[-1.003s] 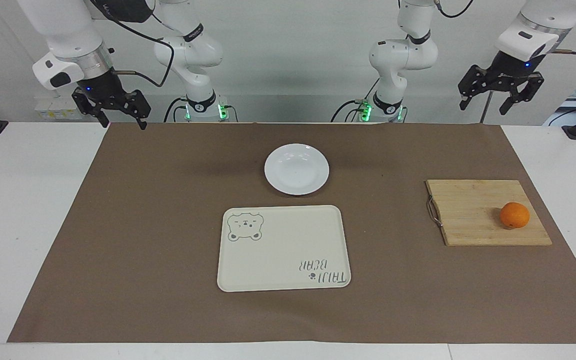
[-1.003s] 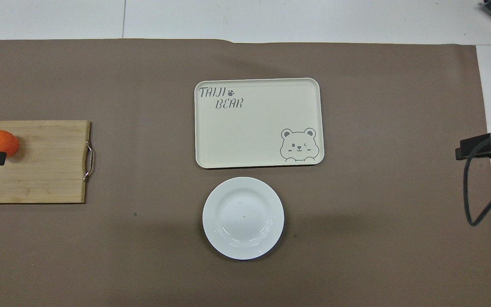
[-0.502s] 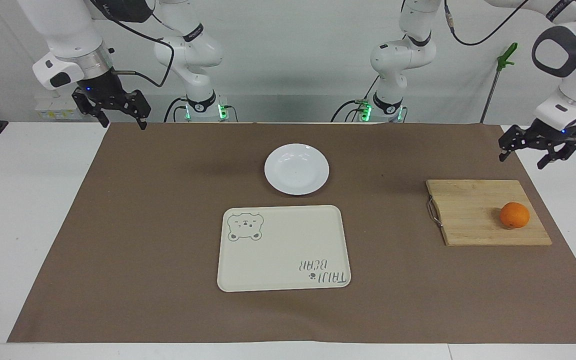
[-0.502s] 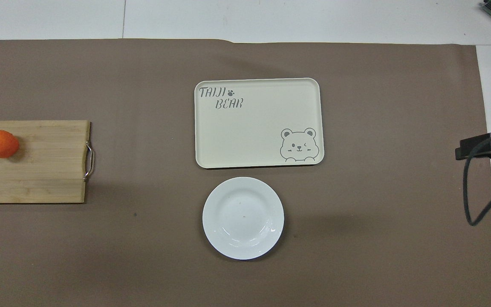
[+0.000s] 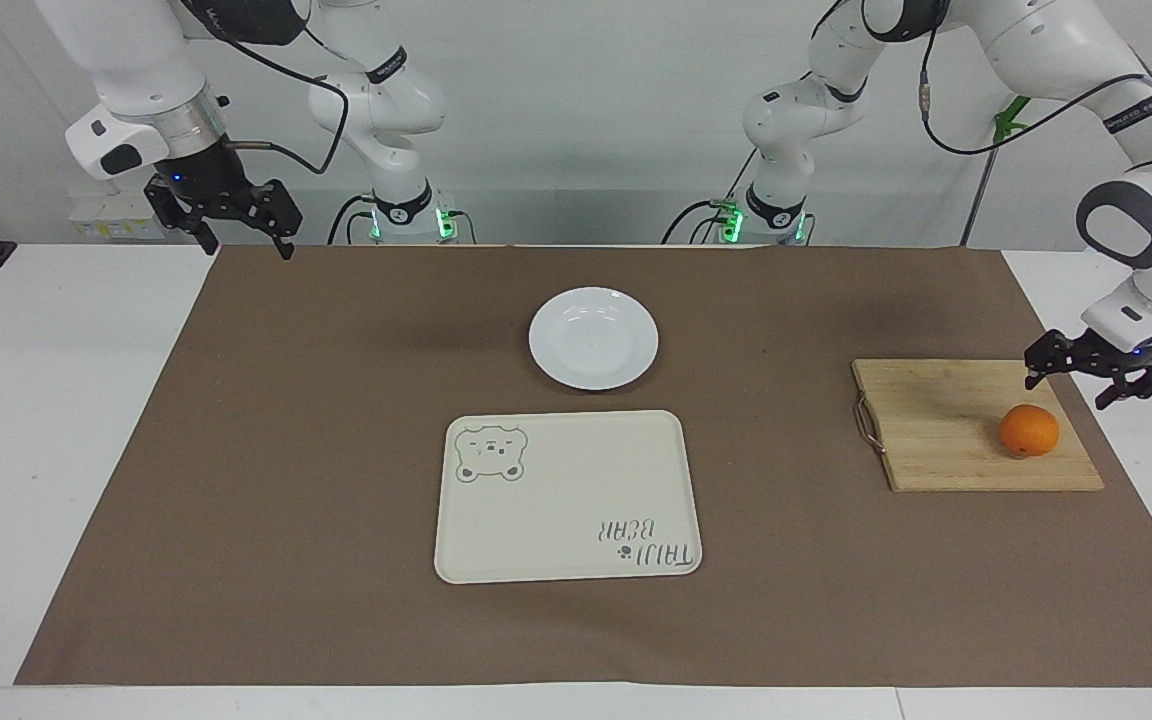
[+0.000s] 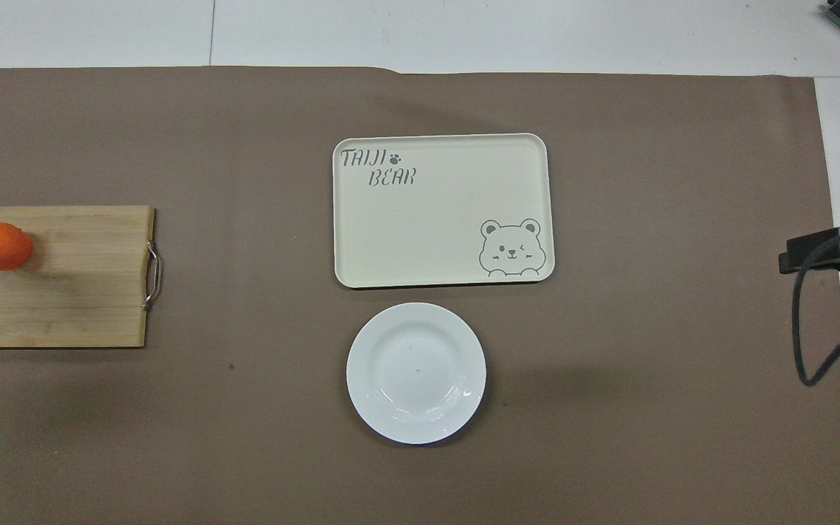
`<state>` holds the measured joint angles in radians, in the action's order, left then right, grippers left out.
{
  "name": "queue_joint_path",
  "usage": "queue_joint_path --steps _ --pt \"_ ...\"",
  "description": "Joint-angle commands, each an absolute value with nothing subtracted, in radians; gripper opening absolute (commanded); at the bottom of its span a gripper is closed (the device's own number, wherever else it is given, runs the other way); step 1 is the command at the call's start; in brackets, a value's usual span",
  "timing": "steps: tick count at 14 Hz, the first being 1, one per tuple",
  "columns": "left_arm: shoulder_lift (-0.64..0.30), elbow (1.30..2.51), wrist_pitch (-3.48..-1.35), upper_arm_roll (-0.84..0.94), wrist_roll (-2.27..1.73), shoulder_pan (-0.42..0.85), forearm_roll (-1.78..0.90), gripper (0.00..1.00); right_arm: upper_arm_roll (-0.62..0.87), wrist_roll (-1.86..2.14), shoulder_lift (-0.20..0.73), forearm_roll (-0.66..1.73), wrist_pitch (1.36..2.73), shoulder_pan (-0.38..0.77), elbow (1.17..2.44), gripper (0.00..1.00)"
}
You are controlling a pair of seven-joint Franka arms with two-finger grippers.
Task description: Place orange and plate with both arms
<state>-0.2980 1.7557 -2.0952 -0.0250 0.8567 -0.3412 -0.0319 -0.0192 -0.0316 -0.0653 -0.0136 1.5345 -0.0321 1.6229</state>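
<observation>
The orange (image 5: 1029, 431) rests on a wooden cutting board (image 5: 946, 430) toward the left arm's end of the table. My left gripper (image 5: 1071, 390) hangs open over the board's outer edge, close to the orange but apart from it, with nothing between its fingers. The white plate (image 5: 593, 338) lies on the brown mat midway between the arms, nearer to the robots than the tray. My right gripper (image 5: 248, 248) waits open and empty, raised over the middle of the mat's edge at the right arm's end. In the overhead view the plate shows unobstructed, but my left arm partly covers the orange (image 6: 1, 246).
A cream rectangular tray (image 5: 566, 495) with a bear drawing lies just farther from the robots than the plate. The cutting board has a metal handle (image 5: 866, 425) on its side toward the plate. A brown mat (image 5: 286, 450) covers most of the white table.
My left arm has swung outward and down, bringing its open gripper from high beside its base to low over the cutting board by the orange. The right arm has stayed still.
</observation>
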Motion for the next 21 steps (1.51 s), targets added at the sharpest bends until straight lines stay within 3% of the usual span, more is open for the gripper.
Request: queue_joint_path --steps 1,8,14,20,21 --pt "-0.293 1.821 -2.155 -0.012 0.882 -0.348 -0.046 1.00 -0.021 -0.049 -0.069 0.000 1.539 -0.029 1.621 1.00" --pt "-0.356 1.861 -2.256 -0.012 0.926 -0.345 -0.049 1.00 -0.021 -0.049 -0.069 0.000 1.539 -0.028 1.621 1.00" --pt "-0.342 1.861 -2.264 -0.012 0.930 -0.324 -0.049 1.00 -0.021 -0.049 -0.069 0.000 1.539 -0.029 1.621 1.00" --pt "-0.328 1.917 -2.407 -0.011 0.946 -0.316 -0.049 1.00 -0.021 -0.049 -0.069 0.000 1.539 -0.029 1.621 1.00" --pt "-0.328 1.919 -2.405 -0.011 0.954 -0.316 -0.049 0.85 -0.021 -0.049 -0.069 0.000 1.539 -0.029 1.621 1.00"
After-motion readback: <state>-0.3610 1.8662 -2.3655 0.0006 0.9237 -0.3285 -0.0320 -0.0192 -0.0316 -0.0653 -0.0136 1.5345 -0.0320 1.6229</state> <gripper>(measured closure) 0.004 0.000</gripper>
